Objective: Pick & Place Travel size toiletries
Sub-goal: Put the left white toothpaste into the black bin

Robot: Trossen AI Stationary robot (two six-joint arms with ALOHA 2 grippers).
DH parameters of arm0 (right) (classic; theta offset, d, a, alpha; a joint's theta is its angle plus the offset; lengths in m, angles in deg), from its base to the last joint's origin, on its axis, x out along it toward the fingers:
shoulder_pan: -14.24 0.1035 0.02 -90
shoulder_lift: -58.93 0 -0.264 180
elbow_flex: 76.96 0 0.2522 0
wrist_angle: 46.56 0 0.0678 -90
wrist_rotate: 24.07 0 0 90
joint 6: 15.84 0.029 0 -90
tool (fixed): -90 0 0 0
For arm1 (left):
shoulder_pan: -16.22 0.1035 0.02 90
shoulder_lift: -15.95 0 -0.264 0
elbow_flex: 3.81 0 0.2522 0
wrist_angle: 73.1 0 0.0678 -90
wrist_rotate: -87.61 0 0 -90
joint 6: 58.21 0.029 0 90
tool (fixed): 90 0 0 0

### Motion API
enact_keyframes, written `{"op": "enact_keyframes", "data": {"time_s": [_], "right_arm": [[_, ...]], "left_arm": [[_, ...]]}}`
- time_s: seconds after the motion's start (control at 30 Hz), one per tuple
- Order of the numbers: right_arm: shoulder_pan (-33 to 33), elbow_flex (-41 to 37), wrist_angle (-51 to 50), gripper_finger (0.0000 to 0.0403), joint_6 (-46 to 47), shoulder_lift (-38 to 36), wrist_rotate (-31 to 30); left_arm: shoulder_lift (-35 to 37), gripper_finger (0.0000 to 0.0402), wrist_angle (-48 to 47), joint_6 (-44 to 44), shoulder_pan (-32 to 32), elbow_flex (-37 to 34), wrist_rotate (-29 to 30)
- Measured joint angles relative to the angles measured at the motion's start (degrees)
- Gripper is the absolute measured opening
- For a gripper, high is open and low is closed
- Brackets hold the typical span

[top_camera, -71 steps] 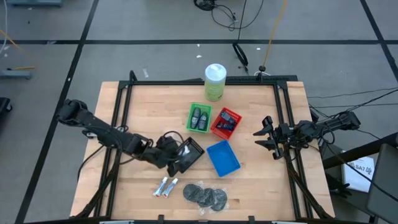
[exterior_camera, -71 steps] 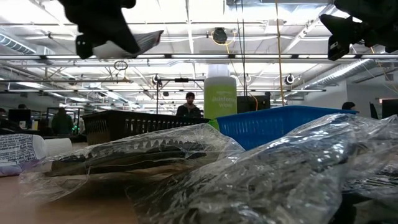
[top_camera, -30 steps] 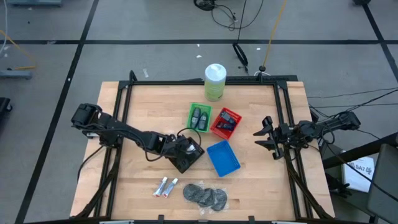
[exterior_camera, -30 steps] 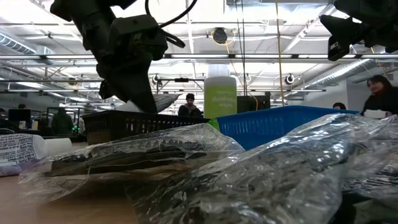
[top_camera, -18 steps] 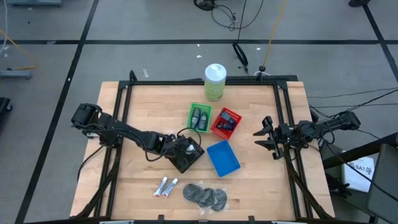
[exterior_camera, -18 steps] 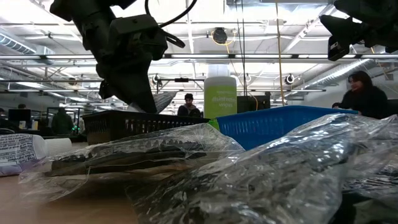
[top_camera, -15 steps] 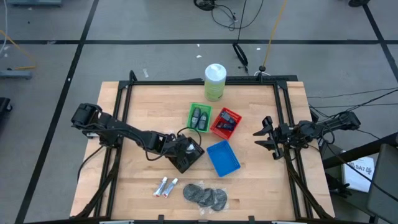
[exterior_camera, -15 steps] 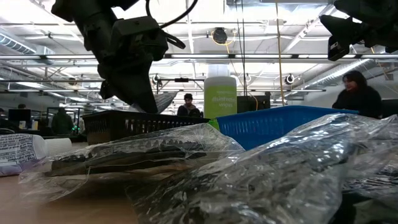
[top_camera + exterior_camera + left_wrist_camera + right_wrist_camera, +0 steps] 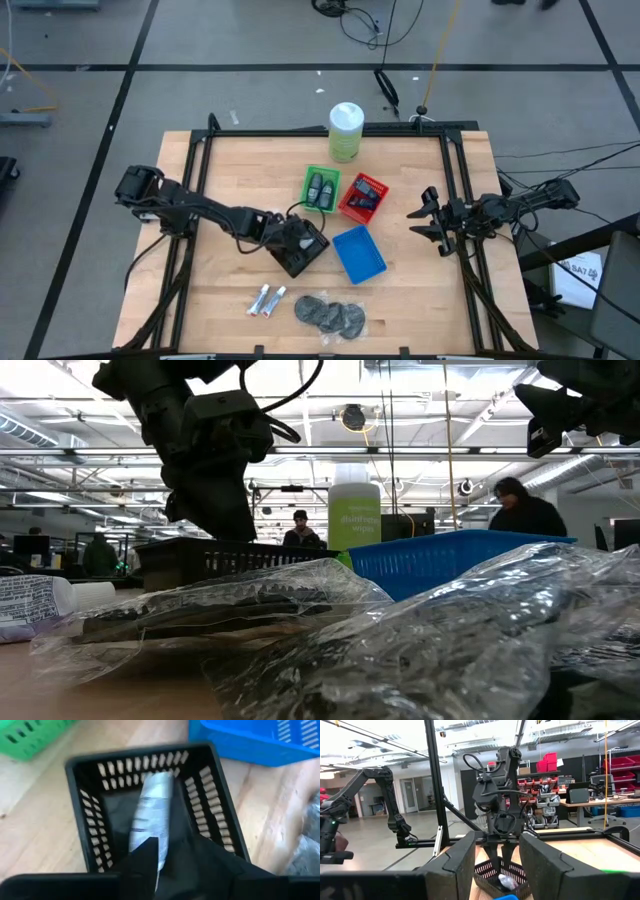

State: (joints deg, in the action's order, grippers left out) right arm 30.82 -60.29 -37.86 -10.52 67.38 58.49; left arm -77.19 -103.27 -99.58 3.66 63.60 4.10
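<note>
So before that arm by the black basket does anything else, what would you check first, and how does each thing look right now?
1. Left hand is above the black tray: ok.
2. White tube is inside the tray, clear of its walls: ok.
3. Fingers have fully let go of the tube: cannot tell; it lies between them.
4. Right hand is parked at the table's right edge, out of the way: ok.
5. Two more white tubes lie free on the table for the next pick: ok.
</note>
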Motion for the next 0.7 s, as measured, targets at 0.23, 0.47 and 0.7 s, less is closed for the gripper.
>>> {"op": "enact_keyframes", "data": {"time_s": [0.23,0.47,0.7], "right_arm": [[0.0,0.0,0.0,0.0141,0.0,0.0,0.0],[0.0,0.0,-0.1,0.0141,0.0,0.0,0.0],[0.0,0.0,-0.2,0.0141,0.0,0.0,0.0]], "left_arm": [[1.2,0.0171,-1.0,0.4,1.1,0.0,-12.6],[6.1,0.0175,-8.4,-4.2,-1.4,0.0,-13.9],[12.0,0.0175,-13.8,-16.1,-8.6,0.0,-8.8]]}}
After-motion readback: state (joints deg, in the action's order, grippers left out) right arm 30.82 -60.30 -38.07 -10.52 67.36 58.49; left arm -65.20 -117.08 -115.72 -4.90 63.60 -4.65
